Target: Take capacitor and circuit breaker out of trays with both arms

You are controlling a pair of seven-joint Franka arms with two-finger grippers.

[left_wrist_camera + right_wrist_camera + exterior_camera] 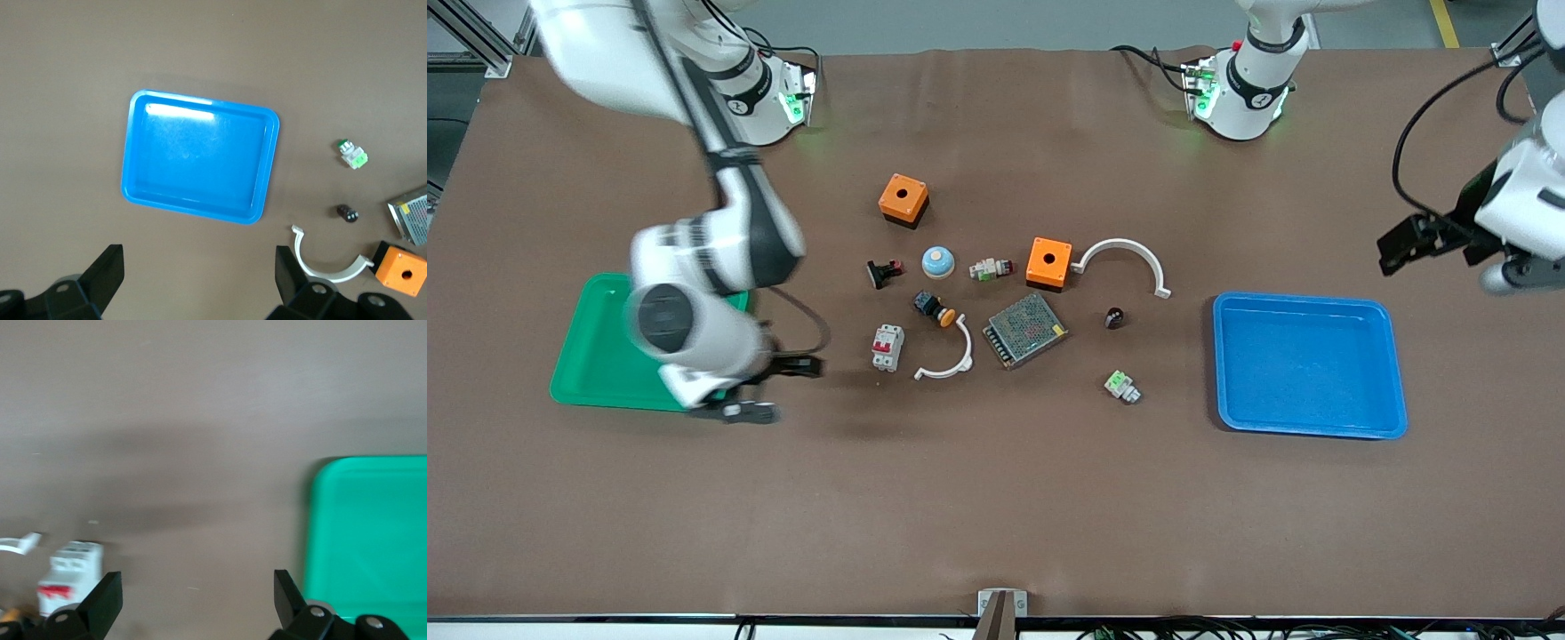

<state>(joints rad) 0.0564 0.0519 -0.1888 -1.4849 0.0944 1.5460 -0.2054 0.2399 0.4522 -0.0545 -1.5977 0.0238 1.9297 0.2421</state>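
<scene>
The circuit breaker [887, 347] lies on the bare table, out of the trays, between the green tray [596, 356] and the grey power supply [1025, 330]. Its long axis runs roughly toward the front camera, red levers facing up. It sits just beside one white curved bracket [950, 357]. The capacitor [1113, 317] also rests on the table, outside the blue tray [1309, 364], between that tray and the power supply, near the second white curved bracket [1125, 259].

The right gripper [769, 388] hangs low over the table at the edge of the green tray, and its fingers are spread apart with nothing between them. In the right wrist view the circuit breaker [70, 577] shows to the side of the fingers, not between them, so it appears already released. The right arm is clearly the nearer one to the breaker. The left gripper [1432, 240] hovers high over the table's end by the left arm, its fingers wide apart and empty; this arm is moving. In its wrist view the blue tray [200, 155] is empty and the capacitor [347, 213] lies apart from it.

Both trays look empty, so I judge the task is nearly finished, and the coming move is probably only a retreat of the right arm.

Count: two trays, one circuit breaker, one capacitor, two orange boxes [903, 199], two white curved brackets, one power supply, one blue bell-like button [938, 261], one black-and-red part [885, 271], one black button with orange cap [935, 308], two small white-and-green connectors [1121, 386].
</scene>
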